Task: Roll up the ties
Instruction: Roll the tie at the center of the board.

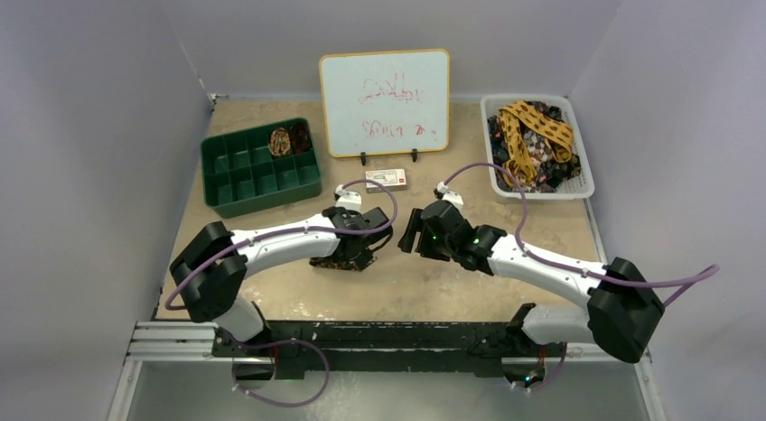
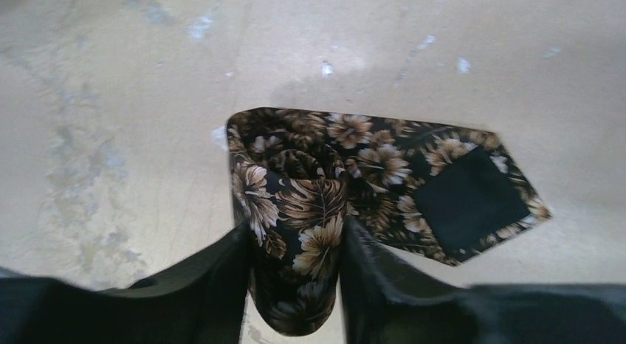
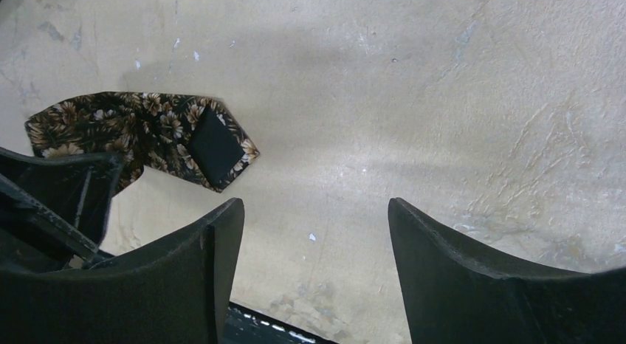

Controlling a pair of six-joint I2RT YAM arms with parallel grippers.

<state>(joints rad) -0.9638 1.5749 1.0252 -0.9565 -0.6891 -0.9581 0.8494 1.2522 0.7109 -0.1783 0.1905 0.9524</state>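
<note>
Left claw (image 2: 295,244) clamps coiled end of dark brown floral-print fabric necktie (image 2: 376,167), fingers touching both sides. Pointed tail flat on beige desk (image 1: 406,290), near front edge, left of centre. Right claw (image 3: 316,226) wide, empty, nearby.

The scuffed tan bench (image 1: 434,290) carries a brown floral tie (image 2: 369,167), partly rolled, between the left claw's (image 2: 295,237) fingers. Beyond that claw sit a green tray (image 1: 262,204), whiteboard (image 1: 385,102) and small box (image 1: 386,176). Beyond the right claw (image 3: 316,211) sits a white basket (image 1: 542,193).
</note>
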